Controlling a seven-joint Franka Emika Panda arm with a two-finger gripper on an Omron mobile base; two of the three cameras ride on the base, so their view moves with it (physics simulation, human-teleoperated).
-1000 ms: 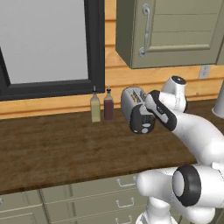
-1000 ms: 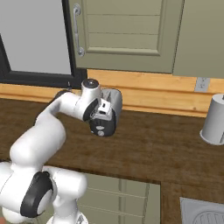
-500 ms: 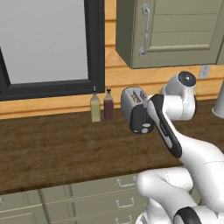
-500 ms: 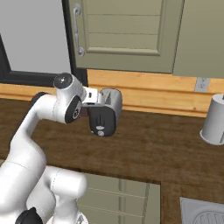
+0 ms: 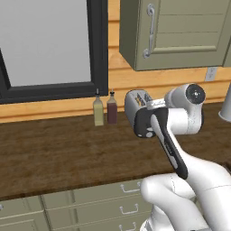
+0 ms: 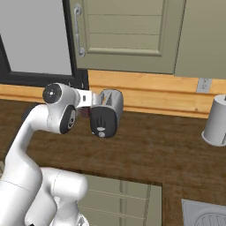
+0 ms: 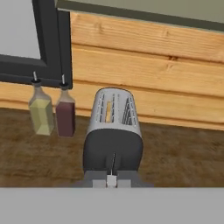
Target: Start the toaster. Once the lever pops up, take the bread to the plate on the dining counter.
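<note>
The silver-white toaster (image 7: 113,131) stands on the wooden kitchen counter (image 5: 54,149) against the wall, its dark end panel toward me. A tan edge of the bread (image 7: 108,112) shows inside the left slot. My gripper (image 7: 112,181) is high in front of that end panel, above its lever. Its fingertips stand a little apart with nothing held. In the right base view the toaster (image 6: 107,110) has my white hand close beside its left end. In the left base view my arm crosses in front of the toaster (image 5: 136,109). The plate and the dining counter are out of view.
Two small bottles, yellowish (image 5: 98,113) and dark red (image 5: 112,110), stand just left of the toaster under a black window frame (image 5: 97,45). A wall cabinet (image 6: 128,35) hangs above. A grey canister (image 6: 216,122) sits far right, a sink (image 6: 207,216) at lower right.
My hand has moved down a little in front of the toaster's dark end panel and the arm's upper joints have swung outward. The toaster and bottles have stayed put.
</note>
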